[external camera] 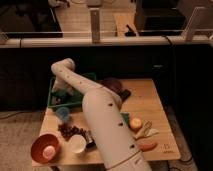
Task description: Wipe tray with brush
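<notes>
The green tray [90, 77] lies at the back left of the wooden table [155, 107]. My white arm reaches from the bottom of the view up over the table, bends at the elbow above the tray's back left corner, and goes down into it. My gripper [59, 93] is low inside the tray's left half, partly hidden behind the forearm. I cannot make out the brush; if it is at the gripper, it is hidden.
A blue cup [62, 114] stands just in front of the tray. A dark cluster [70, 131], a white cup [76, 144] and an orange-red bowl [45, 148] sit at the front left. A dark bowl [113, 84] is right of the tray. Fruit [136, 123] lies at the right.
</notes>
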### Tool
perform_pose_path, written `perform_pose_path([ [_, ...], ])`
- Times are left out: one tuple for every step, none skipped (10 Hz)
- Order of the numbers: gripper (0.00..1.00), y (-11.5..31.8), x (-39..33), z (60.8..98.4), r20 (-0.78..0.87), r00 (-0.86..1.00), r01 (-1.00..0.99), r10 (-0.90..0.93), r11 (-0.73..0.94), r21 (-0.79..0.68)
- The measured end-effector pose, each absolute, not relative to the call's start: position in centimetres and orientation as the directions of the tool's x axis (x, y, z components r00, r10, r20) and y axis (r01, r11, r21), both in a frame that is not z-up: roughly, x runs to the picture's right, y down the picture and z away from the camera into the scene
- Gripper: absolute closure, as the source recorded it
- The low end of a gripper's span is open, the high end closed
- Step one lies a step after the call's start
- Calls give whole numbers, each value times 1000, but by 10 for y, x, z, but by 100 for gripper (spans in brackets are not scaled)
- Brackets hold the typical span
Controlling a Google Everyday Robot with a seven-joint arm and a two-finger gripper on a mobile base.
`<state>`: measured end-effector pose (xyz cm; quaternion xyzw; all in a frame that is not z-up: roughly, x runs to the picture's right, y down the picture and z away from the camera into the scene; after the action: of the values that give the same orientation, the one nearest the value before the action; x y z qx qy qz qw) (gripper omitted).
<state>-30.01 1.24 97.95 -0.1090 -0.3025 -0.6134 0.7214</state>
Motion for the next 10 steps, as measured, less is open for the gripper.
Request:
perform_pose_path([
  [45,11,-296,982,579,73,950,-812,234,208],
  [56,11,-291,985,588,81,950,-805,240,198],
  [64,12,-289,987,594,85,951,-800,243,191],
  [75,13,-286,991,601,92,953,-794,244,177],
  [85,14,-284,995,606,99,955,-789,246,163],
  [94,15,-280,997,610,108,957,-785,249,151],
  [99,14,-276,999,614,121,955,-780,260,142],
  [100,14,-274,999,616,130,951,-777,273,143],
  [100,11,-268,996,614,145,943,-776,296,152],
  [100,6,-261,993,606,166,931,-778,326,164],
])
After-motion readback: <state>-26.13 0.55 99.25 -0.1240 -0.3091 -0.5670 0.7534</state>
